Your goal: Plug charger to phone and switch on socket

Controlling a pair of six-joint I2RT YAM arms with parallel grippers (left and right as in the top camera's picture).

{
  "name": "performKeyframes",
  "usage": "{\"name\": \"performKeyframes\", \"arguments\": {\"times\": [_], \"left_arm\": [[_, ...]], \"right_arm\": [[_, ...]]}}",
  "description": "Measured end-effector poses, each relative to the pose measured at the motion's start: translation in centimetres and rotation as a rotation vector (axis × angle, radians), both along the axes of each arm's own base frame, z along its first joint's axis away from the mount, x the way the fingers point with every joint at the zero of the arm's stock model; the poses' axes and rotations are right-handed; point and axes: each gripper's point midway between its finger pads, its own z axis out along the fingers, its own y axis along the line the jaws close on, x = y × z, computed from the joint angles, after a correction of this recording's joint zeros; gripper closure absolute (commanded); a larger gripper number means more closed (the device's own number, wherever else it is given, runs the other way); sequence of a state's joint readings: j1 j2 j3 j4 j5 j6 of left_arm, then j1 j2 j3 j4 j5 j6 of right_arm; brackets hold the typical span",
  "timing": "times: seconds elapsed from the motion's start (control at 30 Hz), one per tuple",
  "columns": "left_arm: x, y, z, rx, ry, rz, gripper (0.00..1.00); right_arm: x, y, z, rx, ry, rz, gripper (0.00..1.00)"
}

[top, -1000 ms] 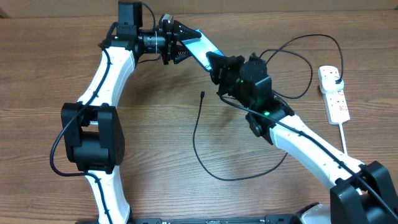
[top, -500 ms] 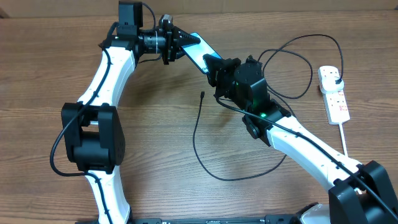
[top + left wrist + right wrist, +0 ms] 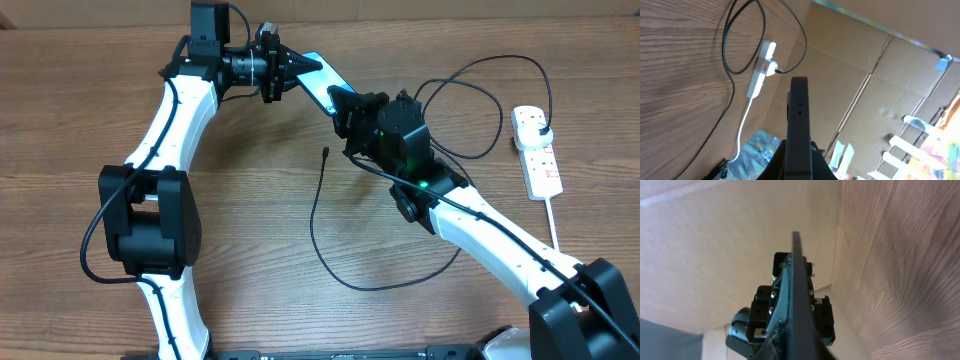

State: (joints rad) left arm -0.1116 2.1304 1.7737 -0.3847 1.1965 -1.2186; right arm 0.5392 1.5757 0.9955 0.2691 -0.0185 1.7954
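The phone (image 3: 318,80), light blue screen with a black edge, is held above the table at the back between both grippers. My left gripper (image 3: 292,68) is shut on its far-left end, and my right gripper (image 3: 345,104) is starting to open at its near-right end. In the left wrist view the phone's dark edge (image 3: 799,115) rises from my left gripper (image 3: 799,152). In the right wrist view the phone edge (image 3: 796,275) runs from my right gripper (image 3: 799,342) towards the left gripper (image 3: 790,311). The charger cable (image 3: 315,225) loops on the table, its tip (image 3: 326,152) free. The white socket strip (image 3: 538,152) lies far right.
The charger's black plug (image 3: 541,129) sits in the strip. The left wrist view shows the strip (image 3: 760,74) and cable loop (image 3: 730,50). The strip's white cord (image 3: 552,225) runs toward the front right. Cardboard walls stand behind the table.
My left gripper's fingers have closed in on the phone's end. The right arm and the phone have shifted slightly left. The cable and strip have not moved.
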Motion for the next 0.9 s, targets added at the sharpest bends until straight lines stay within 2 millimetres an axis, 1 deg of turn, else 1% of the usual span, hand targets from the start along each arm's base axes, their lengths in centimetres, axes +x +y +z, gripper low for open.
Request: {"name": "performKeyframes", "arguments": {"times": [0.07,0.17,0.27,0.3,0.43,0.57,0.6,0.7,0.8,0.9], "left_arm": [[0.0,0.0,-0.1,0.004,0.009,0.006,0.96],[0.1,-0.1,-0.2,0.011,0.010,0.009,0.96],[0.2,-0.1,-0.4,0.023,0.009,0.021,0.96],[0.3,0.0,-0.5,0.029,0.005,0.026,0.96],[0.6,0.2,-0.8,0.052,-0.041,0.031,0.96],[0.9,0.9,-0.9,0.076,-0.131,0.017,0.96],[0.9,1.2,-1.0,0.085,-0.150,0.014,0.96],[0.7,2.5,-1.7,0.114,-0.180,0.009,0.96],[0.4,4.3,-2.7,0.152,-0.180,0.015,0.96],[-0.1,6.6,-4.0,0.203,-0.172,0.021,0.96]], "right_arm": [[0.1,0.0,0.1,-0.010,-0.008,0.000,0.79],[0.2,-0.2,0.2,-0.013,-0.014,-0.008,0.67],[0.3,-0.3,0.4,-0.020,-0.024,-0.011,0.62],[0.3,-0.2,0.3,-0.022,-0.023,-0.009,0.59],[0.2,-0.1,0.3,-0.038,-0.032,0.001,0.38],[0.1,-0.1,0.1,-0.104,-0.066,0.042,0.28],[0.0,0.0,-0.1,-0.126,-0.072,0.059,0.27],[-0.2,-0.7,-1.5,-0.213,-0.060,0.112,0.23],[0.0,-2.6,-3.4,-0.302,-0.025,0.148,0.19],[-0.1,-4.7,-5.1,-0.376,0.010,0.188,0.14]]}}
